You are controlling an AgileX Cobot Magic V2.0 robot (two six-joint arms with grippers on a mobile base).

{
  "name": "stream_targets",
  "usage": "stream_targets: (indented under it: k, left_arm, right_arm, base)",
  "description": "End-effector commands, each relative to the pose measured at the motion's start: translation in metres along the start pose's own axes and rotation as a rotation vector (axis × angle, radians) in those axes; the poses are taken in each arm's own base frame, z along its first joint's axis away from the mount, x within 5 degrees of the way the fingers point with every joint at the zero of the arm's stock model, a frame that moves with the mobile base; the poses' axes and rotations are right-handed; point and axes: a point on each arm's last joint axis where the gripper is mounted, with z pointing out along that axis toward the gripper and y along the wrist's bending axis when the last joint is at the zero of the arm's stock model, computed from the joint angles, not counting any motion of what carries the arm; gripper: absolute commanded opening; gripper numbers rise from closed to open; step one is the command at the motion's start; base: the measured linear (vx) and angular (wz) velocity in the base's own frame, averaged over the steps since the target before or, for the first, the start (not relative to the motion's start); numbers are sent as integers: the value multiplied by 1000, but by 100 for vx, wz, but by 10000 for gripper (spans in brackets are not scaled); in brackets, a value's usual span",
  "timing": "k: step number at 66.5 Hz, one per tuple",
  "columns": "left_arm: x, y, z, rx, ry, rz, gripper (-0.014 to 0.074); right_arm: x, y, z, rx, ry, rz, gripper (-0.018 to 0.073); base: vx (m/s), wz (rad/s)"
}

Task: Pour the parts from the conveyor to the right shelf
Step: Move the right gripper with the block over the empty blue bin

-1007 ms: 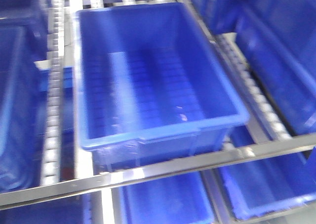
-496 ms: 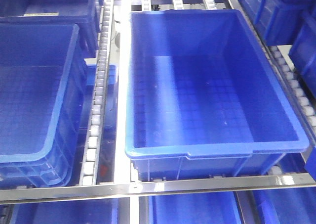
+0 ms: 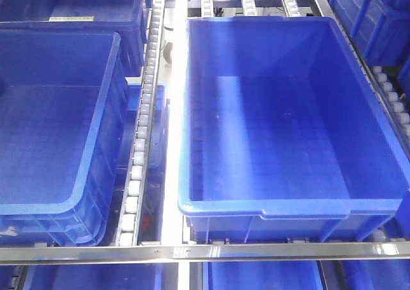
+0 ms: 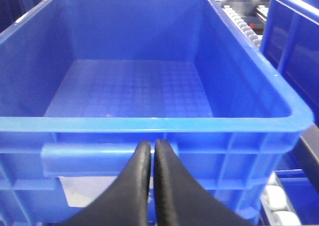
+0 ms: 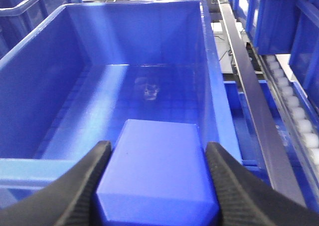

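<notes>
My right gripper (image 5: pixel 158 153) clamps the blue block (image 5: pixel 157 176) at the front of the shelf (image 3: pixel 256 249). My left gripper (image 4: pixel 151 148), pressed together, faces the shelf's front too.

Right wrist: blue block (image 5: pixel 157 176) is cropped by the bottom edge, its sides hidden by the right gripper (image 5: pixel 157 148) fingers. Dark patch (image 5: pixel 148 89) on the crate (image 5: pixel 30 86) floor, can't tell what. Front: lower crate (image 3: pixel 262 278) mostly hidden under the steel rail (image 3: pixel 256 249); left crate (image 3: pixel 57 143) cropped.
</notes>
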Motion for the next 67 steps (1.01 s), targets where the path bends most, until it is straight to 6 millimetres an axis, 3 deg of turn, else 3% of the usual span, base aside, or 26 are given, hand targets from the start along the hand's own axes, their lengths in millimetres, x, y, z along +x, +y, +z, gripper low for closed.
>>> stream_targets:
  k: [1, 67]
  left_arm:
    - [-14, -1, -3, 12, -109, -16, -6]
    - [-14, -1, -3, 12, -109, -16, -6]
  right_arm:
    - [-14, -2, -1, 25, -74, 12, -5]
    - [-14, -2, -1, 25, -74, 12, -5]
  base:
    - [5, 7]
    - [3, 5]
